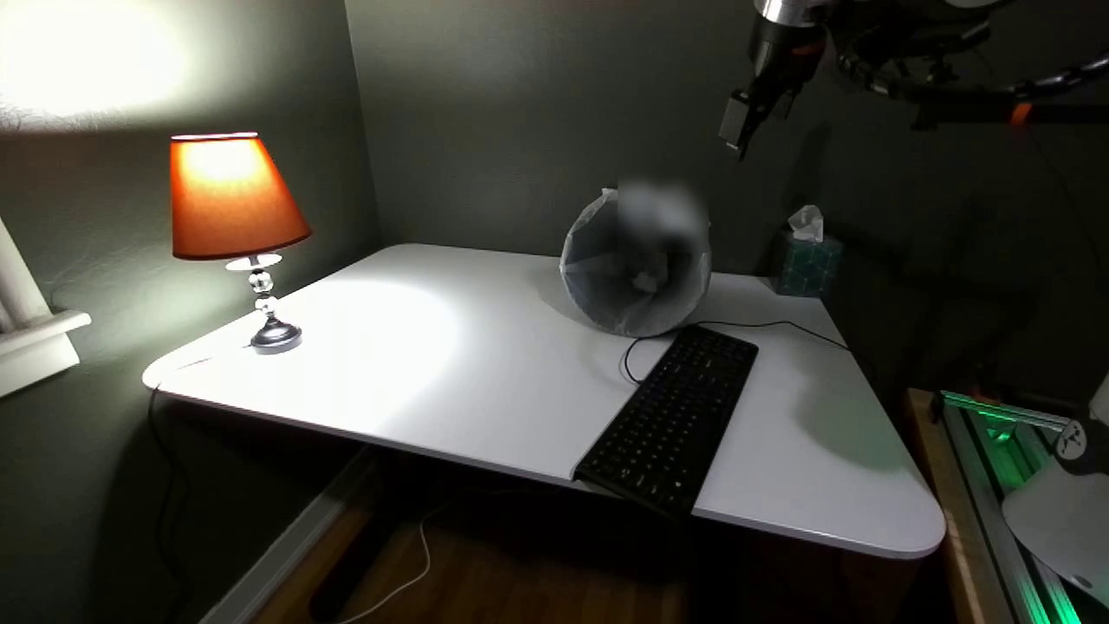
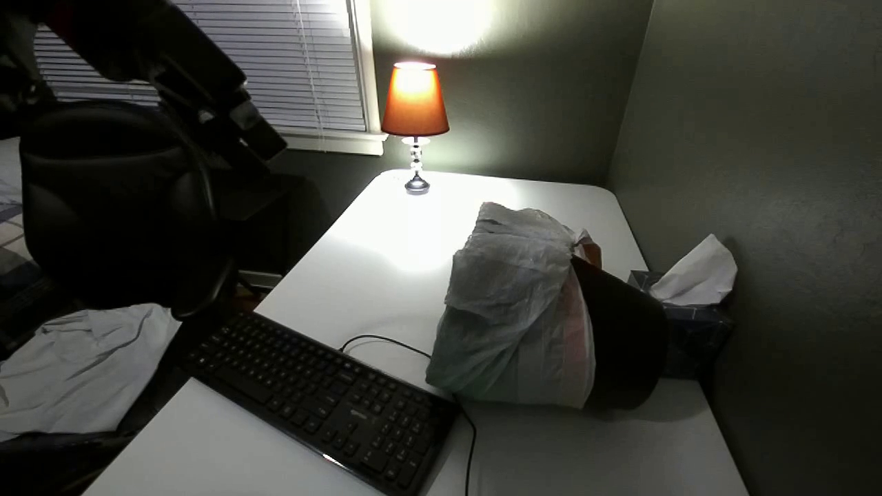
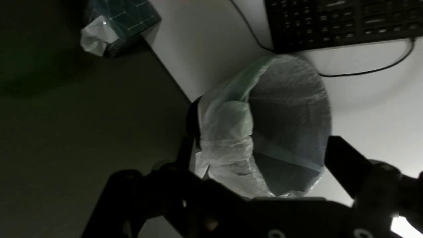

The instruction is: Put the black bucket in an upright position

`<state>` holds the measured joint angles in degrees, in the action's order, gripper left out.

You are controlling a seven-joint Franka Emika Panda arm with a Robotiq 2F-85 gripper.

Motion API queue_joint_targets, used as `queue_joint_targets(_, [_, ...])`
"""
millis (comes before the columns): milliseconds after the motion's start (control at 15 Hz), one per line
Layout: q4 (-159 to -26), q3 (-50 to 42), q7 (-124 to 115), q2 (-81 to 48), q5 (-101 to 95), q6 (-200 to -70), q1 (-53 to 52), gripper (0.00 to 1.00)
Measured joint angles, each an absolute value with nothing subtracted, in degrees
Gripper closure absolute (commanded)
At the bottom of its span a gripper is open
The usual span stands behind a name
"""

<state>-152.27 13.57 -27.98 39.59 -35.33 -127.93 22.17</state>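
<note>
With black gripper (image 3: 260, 142) agape clear of toppled round black bucket (image 2: 623, 337), could slip, pinching loose white plastic liner (image 2: 510, 303).

Black keyboard (image 2: 320, 399): light key legends (image 2: 265, 358) and wordmark (image 2: 359, 415), none legible. White robot body (image 1: 1053, 520): round emblem (image 1: 1072, 440), unreadable.

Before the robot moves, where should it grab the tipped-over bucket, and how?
I'd take the bucket by its upper rim, from above, jaws either side of it. It lies on its side, leaving that rim high with open space underneath; the bag over it might slip.
</note>
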Motion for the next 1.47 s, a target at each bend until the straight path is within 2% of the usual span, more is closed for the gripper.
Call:
queue_joint_targets(267, [-151.7, 13.3, -32.3, 37.5, -51.2, -127.9, 25.2, 0.00])
queue_joint_targets(667, [-149.3, 8.3, -44.0, 28.5, -67.9, -127.9, 22.8, 0.00])
queue_joint_targets(1133, [-144.3, -1.1, -53.5, 18.0, -75.2, -127.9, 16.9, 0.00])
queue_joint_targets(1467, [-141.7, -3.8, -58.1, 12.2, -76.3, -127.9, 13.9, 0.00])
